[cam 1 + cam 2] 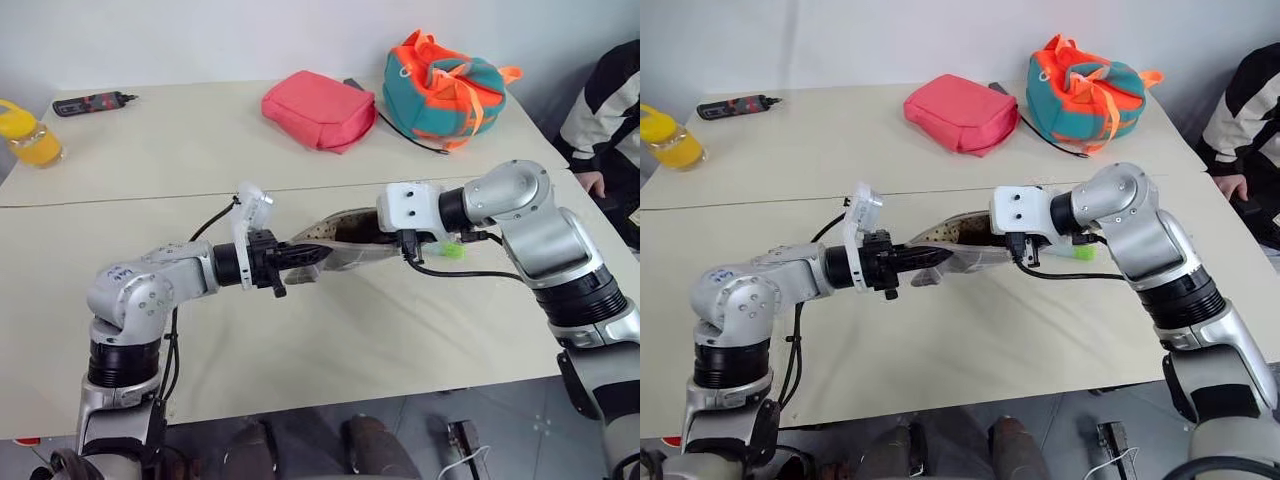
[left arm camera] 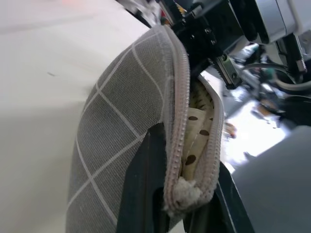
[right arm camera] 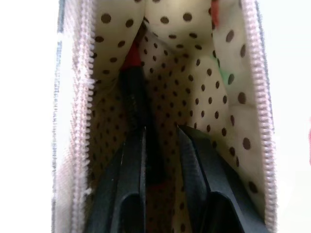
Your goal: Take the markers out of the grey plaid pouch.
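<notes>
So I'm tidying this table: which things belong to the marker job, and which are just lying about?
Job: grey plaid fabric pouch; black marker with red ends inside it; left gripper; right gripper.

Lying about: pink pouch; teal-and-orange bag; black-and-red tool; orange-filled bottle.

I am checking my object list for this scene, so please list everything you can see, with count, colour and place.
pouch: 1, grey plaid with dotted lining, unzipped, held between the two grippers above the table
black marker: 1, black with red ends, inside the pouch
green marker: 1, mint and green, below the right wrist, partly hidden
pink pouch: 1, pink, far side of table
bag: 1, teal and orange, far right
cable: 1, black, beside the bag
tool: 1, black and red, far left
bottle: 1, yellow, left edge
table: 1, cream
person: 1, striped sleeve, right edge
left gripper: shut on the pouch's end
right gripper: fingers apart inside the pouch
</notes>
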You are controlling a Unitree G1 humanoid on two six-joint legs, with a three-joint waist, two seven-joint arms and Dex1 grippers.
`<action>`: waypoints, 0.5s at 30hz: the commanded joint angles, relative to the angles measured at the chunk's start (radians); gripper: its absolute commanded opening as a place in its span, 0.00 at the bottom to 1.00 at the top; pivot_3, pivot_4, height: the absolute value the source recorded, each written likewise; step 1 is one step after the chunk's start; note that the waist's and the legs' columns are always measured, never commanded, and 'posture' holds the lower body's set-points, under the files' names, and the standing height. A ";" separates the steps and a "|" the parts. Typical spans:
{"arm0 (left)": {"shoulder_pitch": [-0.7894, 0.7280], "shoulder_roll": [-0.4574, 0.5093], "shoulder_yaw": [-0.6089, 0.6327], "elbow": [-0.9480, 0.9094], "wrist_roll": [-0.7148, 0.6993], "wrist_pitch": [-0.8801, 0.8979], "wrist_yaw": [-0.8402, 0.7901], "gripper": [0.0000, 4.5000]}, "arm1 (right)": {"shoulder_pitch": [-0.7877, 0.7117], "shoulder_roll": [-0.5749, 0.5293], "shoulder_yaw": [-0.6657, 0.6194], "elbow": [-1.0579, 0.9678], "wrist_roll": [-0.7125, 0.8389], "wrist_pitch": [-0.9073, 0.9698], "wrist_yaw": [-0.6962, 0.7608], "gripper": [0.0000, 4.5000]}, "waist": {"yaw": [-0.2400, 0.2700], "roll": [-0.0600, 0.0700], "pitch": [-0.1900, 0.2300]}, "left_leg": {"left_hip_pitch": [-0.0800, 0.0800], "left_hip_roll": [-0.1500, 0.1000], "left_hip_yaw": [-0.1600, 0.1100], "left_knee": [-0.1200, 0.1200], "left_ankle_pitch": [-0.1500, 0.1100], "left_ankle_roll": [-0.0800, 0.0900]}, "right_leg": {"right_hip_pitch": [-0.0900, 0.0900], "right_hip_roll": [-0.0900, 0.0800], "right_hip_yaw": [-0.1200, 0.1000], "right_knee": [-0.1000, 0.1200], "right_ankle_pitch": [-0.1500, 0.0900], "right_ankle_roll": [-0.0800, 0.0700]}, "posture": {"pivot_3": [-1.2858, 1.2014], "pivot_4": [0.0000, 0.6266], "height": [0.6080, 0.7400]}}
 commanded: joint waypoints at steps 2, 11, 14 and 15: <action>0.037 0.000 0.026 -0.033 -0.080 0.078 0.032 0.00 | -0.007 0.015 0.034 -0.073 0.017 0.064 0.040 0.23 | 0.000 0.000 0.000 | 0.000 0.000 0.000 0.000 0.000 0.000 | 0.000 0.000 0.000 0.000 0.000 0.000 | 0.52 0.24 1.00; 0.145 -0.022 -0.013 -0.070 0.011 -0.010 0.132 0.00 | 0.044 0.064 0.153 0.026 -0.128 -0.032 -0.020 0.23 | 0.002 0.000 0.000 | 0.000 -0.001 0.000 0.002 0.000 0.000 | 0.002 -0.001 0.000 -0.002 0.000 0.000 | 0.52 0.24 1.00; 0.156 -0.037 -0.006 -0.075 0.013 -0.038 0.148 0.00 | 0.048 0.081 0.136 0.004 -0.095 0.011 0.001 0.23 | 0.003 0.000 0.000 | 0.000 0.000 0.000 0.002 0.000 0.000 | 0.003 0.000 0.000 -0.001 0.000 0.000 | 0.52 0.24 1.00; 0.155 -0.041 -0.001 -0.075 0.009 -0.042 0.149 0.00 | 0.049 0.085 0.130 0.000 -0.089 0.015 0.003 0.23 | 0.003 0.000 0.000 | 0.001 -0.001 0.000 0.002 0.000 0.000 | 0.003 0.000 0.000 -0.001 0.000 0.000 | 0.52 0.24 1.00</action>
